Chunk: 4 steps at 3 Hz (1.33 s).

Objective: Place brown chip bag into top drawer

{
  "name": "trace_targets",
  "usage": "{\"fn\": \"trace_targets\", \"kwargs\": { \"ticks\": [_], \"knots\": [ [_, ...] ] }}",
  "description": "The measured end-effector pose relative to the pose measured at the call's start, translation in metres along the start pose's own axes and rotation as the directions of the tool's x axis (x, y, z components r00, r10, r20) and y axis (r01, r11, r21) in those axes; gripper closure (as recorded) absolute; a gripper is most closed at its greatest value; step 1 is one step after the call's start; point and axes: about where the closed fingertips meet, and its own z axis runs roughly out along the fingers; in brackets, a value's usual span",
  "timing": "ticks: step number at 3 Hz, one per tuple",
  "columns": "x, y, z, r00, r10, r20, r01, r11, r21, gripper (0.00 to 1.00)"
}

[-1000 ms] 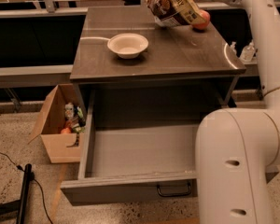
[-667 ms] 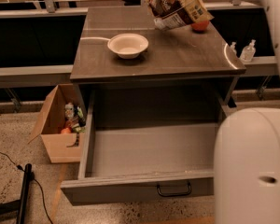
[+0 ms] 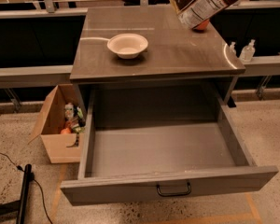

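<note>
Since a second ago my white arm has swung out of the right side of the view, and the whole drawer now shows. The top drawer (image 3: 163,148) is pulled fully out toward the camera under the grey tabletop (image 3: 177,55), its grey floor bare, with nothing above it to block the way in. Left of it, on the speckled floor, an open cardboard box (image 3: 56,146) sits just beside the drawer's side wall, with small packets inside.

The brown chip bag (image 3: 200,3) hangs tilted in the air at the top edge, over the far right corner of the tabletop and well apart from the drawer. My gripper is above the bag, with my jaws shut on it. A white bowl (image 3: 127,45) rests upright on the tabletop, left of the bag. A red-orange apple (image 3: 203,25) peeks out just under the bag. Two small bottles (image 3: 247,50) stand on the ledge to the right. The black handle (image 3: 173,189) sits at the centre of the drawer front.
</note>
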Motion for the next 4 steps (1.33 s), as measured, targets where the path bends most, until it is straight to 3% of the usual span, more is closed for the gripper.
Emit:
{"fn": "trace_targets", "kwargs": {
  "ticks": [1,2,3,4],
  "knots": [
    [-0.011,0.032,-0.06,0.998,0.065,-0.014,-0.066,0.9977,-0.015,1.0],
    [0.032,0.081,-0.093,0.984,0.136,-0.118,-0.146,0.9864,-0.076,1.0],
    [0.095,0.126,-0.108,0.953,0.168,-0.251,-0.206,0.9698,-0.131,1.0],
    [0.135,0.157,-0.117,0.927,0.162,-0.338,-0.231,0.9572,-0.174,1.0]
  ]
}}
